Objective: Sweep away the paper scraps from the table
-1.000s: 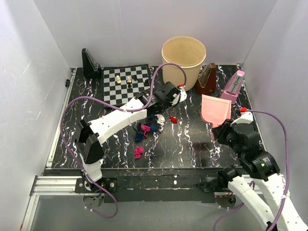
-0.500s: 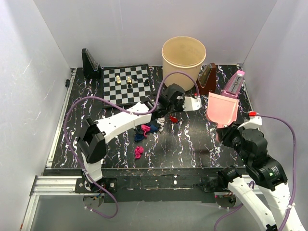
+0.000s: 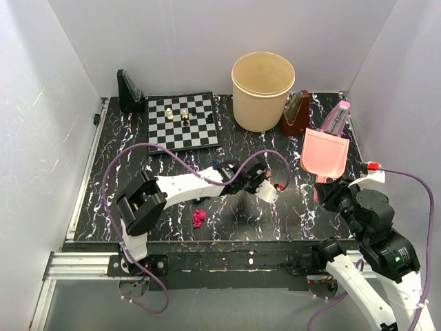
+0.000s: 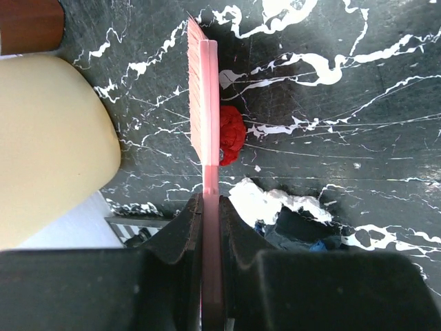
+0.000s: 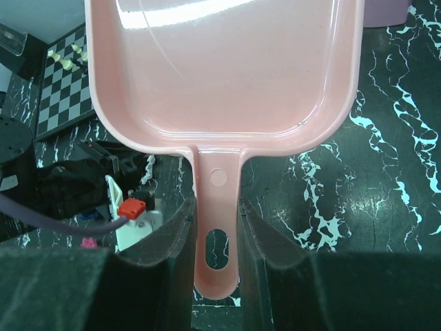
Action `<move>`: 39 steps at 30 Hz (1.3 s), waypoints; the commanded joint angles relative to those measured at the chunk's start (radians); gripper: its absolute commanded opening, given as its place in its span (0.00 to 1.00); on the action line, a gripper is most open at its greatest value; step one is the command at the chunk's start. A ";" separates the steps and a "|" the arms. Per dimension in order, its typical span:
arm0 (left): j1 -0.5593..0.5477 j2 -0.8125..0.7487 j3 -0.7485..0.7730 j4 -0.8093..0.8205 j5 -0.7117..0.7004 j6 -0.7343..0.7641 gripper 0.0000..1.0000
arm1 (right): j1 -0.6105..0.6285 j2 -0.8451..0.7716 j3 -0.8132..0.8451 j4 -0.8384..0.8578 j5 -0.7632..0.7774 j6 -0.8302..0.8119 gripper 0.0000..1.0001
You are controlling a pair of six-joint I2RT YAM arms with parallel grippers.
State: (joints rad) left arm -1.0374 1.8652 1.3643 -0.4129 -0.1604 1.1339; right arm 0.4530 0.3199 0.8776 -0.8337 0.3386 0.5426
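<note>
Several paper scraps [image 4: 231,134] are lying on the surface [image 3: 303,207]: 1 red wad [image 4: 232,138] touching the pink brush [image 4: 204,124] mid-frame in the left wrist view, white and blue ones below it, 1 magenta wad [image 3: 198,218] apart at lower centre overhead. Left pincer [image 4: 210,207] is pinching the brush; right pincer [image 5: 217,221] is clamping the dustpan [image 5: 220,76] handle. Sweeping well likely means holding bristles down while bringing the dustpan lip flush. No writing is showing.

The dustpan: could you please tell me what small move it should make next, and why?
Probably lower the dustpan to the table with its open edge turned toward the brush. The right tool grips its handle, the pan is empty and seems raised at the right, while the left tool holds the brush beside a red scrap.
</note>
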 commanded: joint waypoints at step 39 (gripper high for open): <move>0.114 -0.281 0.245 -0.895 -0.771 -1.329 0.00 | 0.148 0.498 0.021 0.021 -0.343 -0.124 0.01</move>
State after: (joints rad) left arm -0.9535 1.5585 1.5566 -0.8654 -0.8318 0.2733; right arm 0.5606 0.7853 0.8684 -0.8272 -0.0044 0.4477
